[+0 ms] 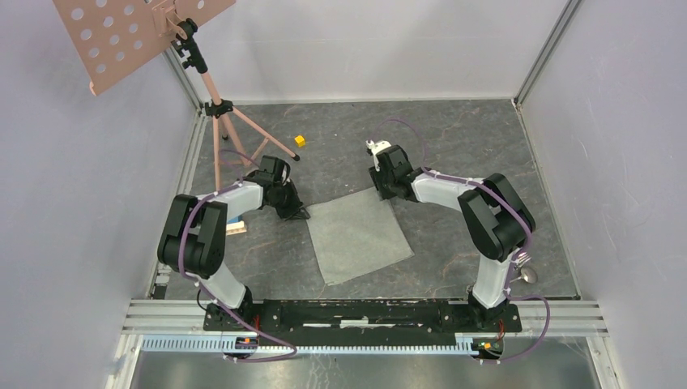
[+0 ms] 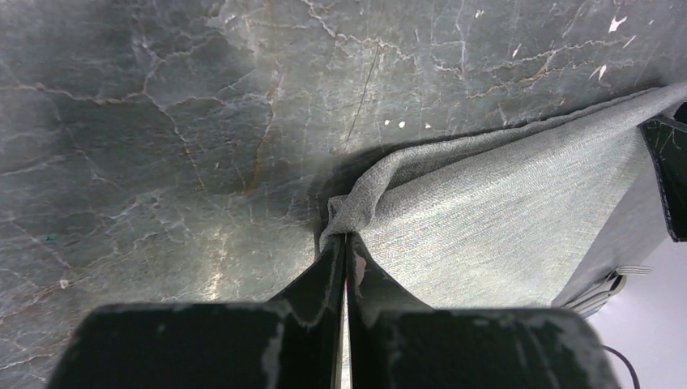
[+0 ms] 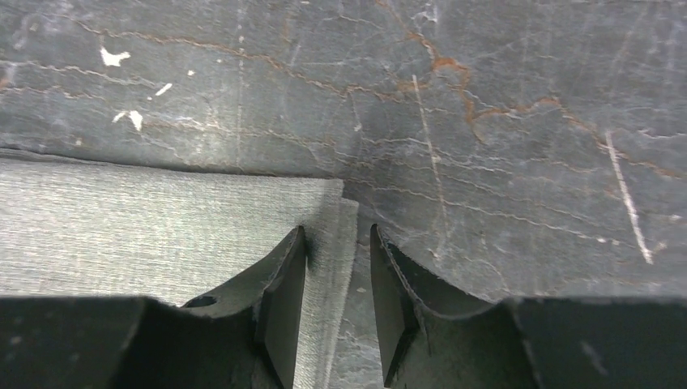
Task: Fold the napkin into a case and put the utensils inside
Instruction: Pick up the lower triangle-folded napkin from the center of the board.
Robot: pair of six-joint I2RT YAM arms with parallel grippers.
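Two far corners are what we are working on: our left hand [image 2: 347, 241] is clamping the left corner of the napkin [image 1: 356, 235], bunching it, while our right hand [image 3: 336, 243] is straddling the right corner, fingers narrowly parted. The cloth is lying flat in the middle of the table [image 1: 454, 138]. We are judging that the right should pinch fully before both lift level, together. The utensils [image 1: 526, 274] are lying by the right arm's base.

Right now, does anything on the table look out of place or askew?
The napkin lies skewed, one corner bunched in the shut left gripper. A yellow cube sits stray near the stand.
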